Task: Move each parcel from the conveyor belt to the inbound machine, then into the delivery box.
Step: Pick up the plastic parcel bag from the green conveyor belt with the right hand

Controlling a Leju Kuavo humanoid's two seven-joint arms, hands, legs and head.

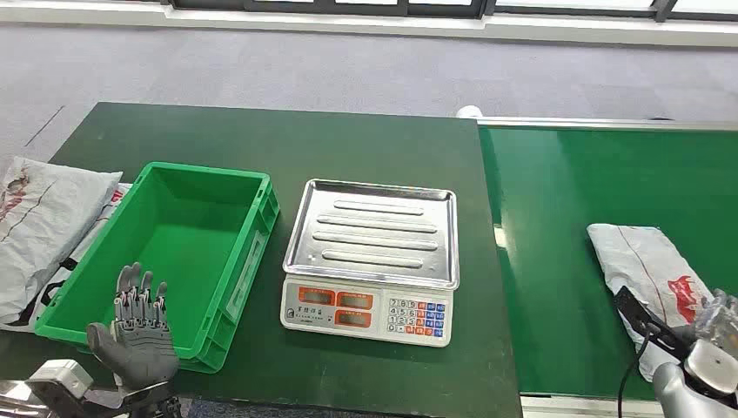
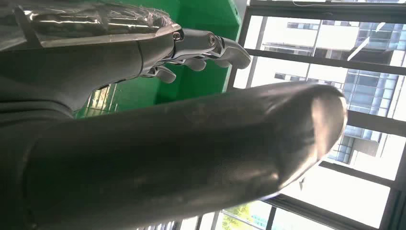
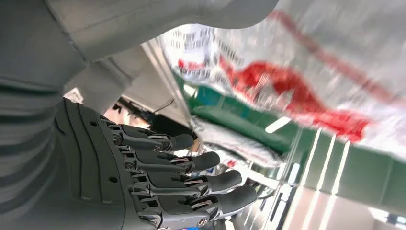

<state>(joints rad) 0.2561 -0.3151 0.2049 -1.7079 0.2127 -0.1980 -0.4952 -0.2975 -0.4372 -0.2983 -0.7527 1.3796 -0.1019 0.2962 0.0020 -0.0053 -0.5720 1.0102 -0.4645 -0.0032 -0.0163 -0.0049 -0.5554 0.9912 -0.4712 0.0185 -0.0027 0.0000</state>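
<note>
A grey parcel [image 1: 646, 268] with red print lies on the green conveyor belt [image 1: 557, 261] at the right. My right hand [image 1: 709, 341] is at the parcel's near end, by the belt's front edge. In the right wrist view its fingers [image 3: 191, 178] stretch out apart with nothing in them, and the parcel [image 3: 297, 81] is close beside them. The weighing scale [image 1: 370, 252] with its bare steel pan stands mid-table. Left of it sits the green delivery box [image 1: 174, 235], with nothing inside. My left hand [image 1: 135, 335] is raised in front of the box, fingers [image 2: 210, 45] spread, holding nothing.
Two more grey parcels [image 1: 39, 218] lie at the table's left end, beside the box. The dark green table [image 1: 287, 139] meets the belt directly. A black cable [image 1: 640, 318] runs along my right wrist.
</note>
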